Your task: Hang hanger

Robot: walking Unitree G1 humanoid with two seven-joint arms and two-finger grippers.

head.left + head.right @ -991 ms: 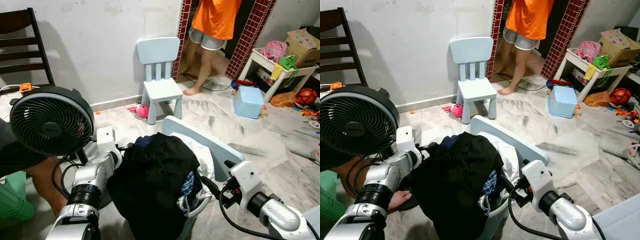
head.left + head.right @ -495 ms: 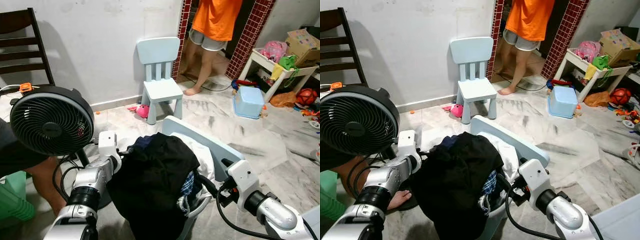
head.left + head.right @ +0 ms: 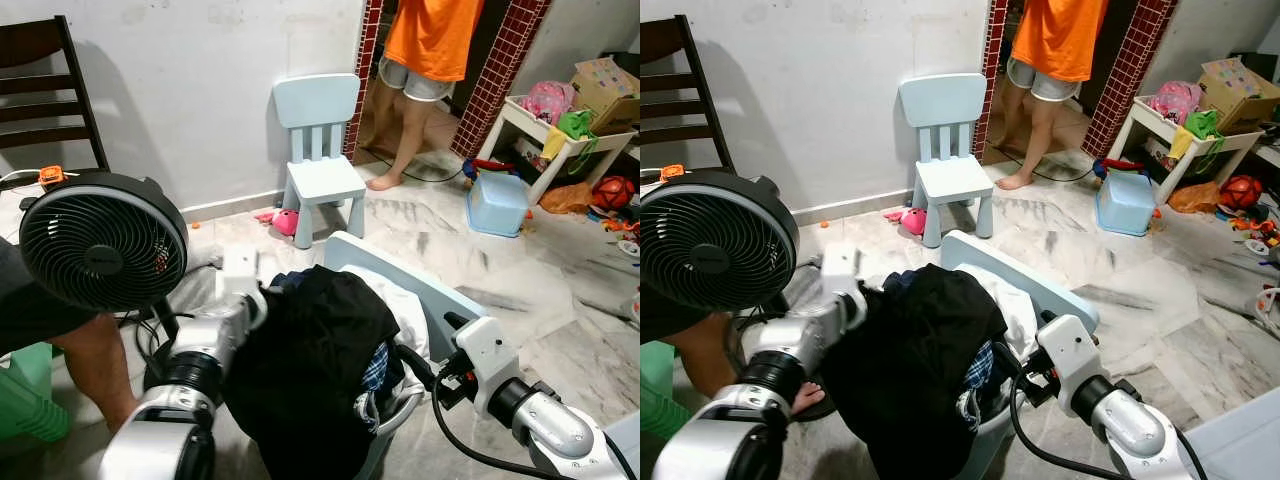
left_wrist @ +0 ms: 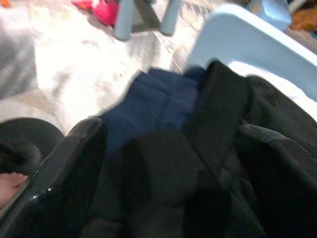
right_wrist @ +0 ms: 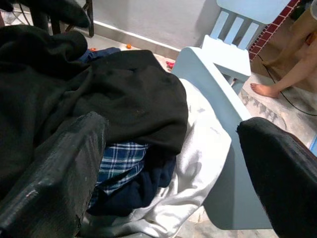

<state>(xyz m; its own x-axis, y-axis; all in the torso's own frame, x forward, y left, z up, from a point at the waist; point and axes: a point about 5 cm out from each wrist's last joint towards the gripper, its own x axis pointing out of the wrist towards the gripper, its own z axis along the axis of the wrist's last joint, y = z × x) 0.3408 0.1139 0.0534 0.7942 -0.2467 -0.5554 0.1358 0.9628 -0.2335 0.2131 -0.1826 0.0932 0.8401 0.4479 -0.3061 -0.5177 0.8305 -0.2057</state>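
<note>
A heap of clothes lies in a light blue laundry basket in front of me. A black garment (image 3: 318,372) covers the top, with white cloth (image 3: 402,303), a plaid piece (image 5: 120,161) and a navy piece (image 4: 159,101) under it. My left gripper (image 4: 168,148) is open and pressed against the heap's left side, its fingers (image 4: 64,173) spread over the navy and black cloth. My right gripper (image 5: 173,134) is open at the heap's right side, by the white cloth and the basket's edge, with nothing between its fingers.
A black floor fan (image 3: 103,240) stands close on the left, with a person's bare leg (image 3: 92,362) beside it. Behind are a small blue chair (image 3: 320,150), a person in an orange shirt (image 3: 430,40), a blue bin (image 3: 497,203) and a toy-laden table (image 3: 560,130).
My left arm has swung right and forward, bringing its gripper against the heap's left side. The right arm has hardly moved.
</note>
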